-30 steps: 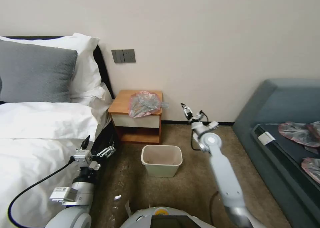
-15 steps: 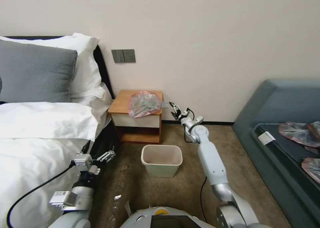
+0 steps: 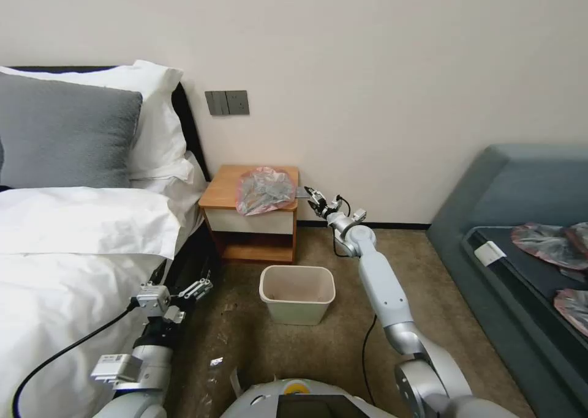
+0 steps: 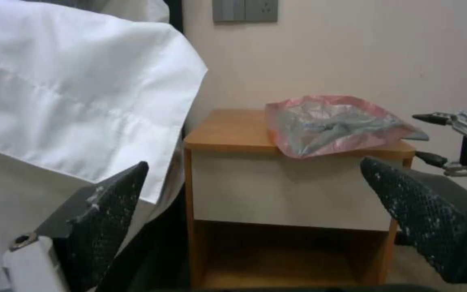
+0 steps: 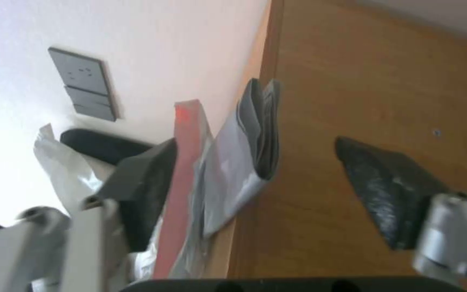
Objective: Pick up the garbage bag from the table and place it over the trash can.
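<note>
The garbage bag (image 3: 264, 190) lies crumpled on the table (image 3: 225, 185), its grey corner hanging over the table's right edge. My right gripper (image 3: 312, 196) is open at that edge. In the right wrist view the bag's folded corner (image 5: 233, 162) lies between the open fingers (image 5: 142, 190) of the right gripper (image 5: 255, 142), against the table's wooden side (image 5: 352, 81). The trash can (image 3: 297, 314) stands on the carpet in front of the table. My left gripper (image 3: 184, 289) hangs open low beside the bed. The left wrist view shows the bag (image 4: 330, 125), the table (image 4: 228, 129) and the right gripper (image 4: 425, 137).
A bed (image 3: 73, 234) with white sheets and pillows fills the left side. A blue-grey sofa (image 3: 520, 179) with other plastic bags (image 3: 548, 243) stands at the right. Wall switches (image 3: 226, 103) sit above the table. Paper scraps (image 3: 215, 362) lie on the carpet.
My right arm has swung left and stretched out, bringing its open gripper from right of the table up to the bag's overhanging corner. The left gripper has sunk slightly.
</note>
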Robot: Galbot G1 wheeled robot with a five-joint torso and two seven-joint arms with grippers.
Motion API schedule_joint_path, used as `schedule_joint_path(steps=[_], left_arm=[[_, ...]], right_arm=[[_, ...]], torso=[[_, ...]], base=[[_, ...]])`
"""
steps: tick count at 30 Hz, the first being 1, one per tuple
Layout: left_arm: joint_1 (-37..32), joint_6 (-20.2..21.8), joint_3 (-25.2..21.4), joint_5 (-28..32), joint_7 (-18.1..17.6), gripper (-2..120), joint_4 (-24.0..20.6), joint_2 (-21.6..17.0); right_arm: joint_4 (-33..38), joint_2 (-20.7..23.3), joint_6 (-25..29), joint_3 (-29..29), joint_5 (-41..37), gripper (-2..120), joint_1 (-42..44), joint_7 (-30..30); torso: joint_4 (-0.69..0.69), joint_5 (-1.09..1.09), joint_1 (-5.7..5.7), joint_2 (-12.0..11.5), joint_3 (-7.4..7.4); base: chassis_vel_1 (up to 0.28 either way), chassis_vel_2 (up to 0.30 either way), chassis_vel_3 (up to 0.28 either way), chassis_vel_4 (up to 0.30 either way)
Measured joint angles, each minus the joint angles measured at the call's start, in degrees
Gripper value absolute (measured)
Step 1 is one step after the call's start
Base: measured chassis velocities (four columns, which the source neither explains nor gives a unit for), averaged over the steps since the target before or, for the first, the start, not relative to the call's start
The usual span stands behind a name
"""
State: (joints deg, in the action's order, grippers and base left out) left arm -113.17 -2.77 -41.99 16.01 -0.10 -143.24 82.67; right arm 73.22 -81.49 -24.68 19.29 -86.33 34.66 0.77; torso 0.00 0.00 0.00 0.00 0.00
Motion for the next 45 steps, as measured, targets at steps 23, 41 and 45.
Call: schedule_joint_path(steps=[23, 41, 45], left_arm=[[-0.02, -0.07, 0.16, 0.14, -0.09, 100, 0.0, 0.21], [1.57, -0.96, 1.52, -0.66, 0.23, 100, 0.0, -0.55], [2.78, -1.05, 1.59, -0.48, 0.3, 100, 0.0, -1.42]], right_arm=[[1.15, -1.68, 2.63, -0.36, 5.21, 0, -0.01, 0.5], [28.84, 1.13, 4.73, -0.58, 3.66, 0, 19.05, -9.59], [40.26, 2.38, 6.05, -1.64, 3.43, 0, 26.79, -14.0]], torso=[[-0.01, 0.0, 0.0, 0.0, 0.0], [-0.01, 0.02, -0.01, 0.0, -0.01], [0.0, 0.0, -0.01, 0.01, -0.02]], base=[[0.0, 0.0, 0.0, 0.0], [0.0, 0.0, 0.0, 0.0], [0.0, 0.0, 0.0, 0.0]])
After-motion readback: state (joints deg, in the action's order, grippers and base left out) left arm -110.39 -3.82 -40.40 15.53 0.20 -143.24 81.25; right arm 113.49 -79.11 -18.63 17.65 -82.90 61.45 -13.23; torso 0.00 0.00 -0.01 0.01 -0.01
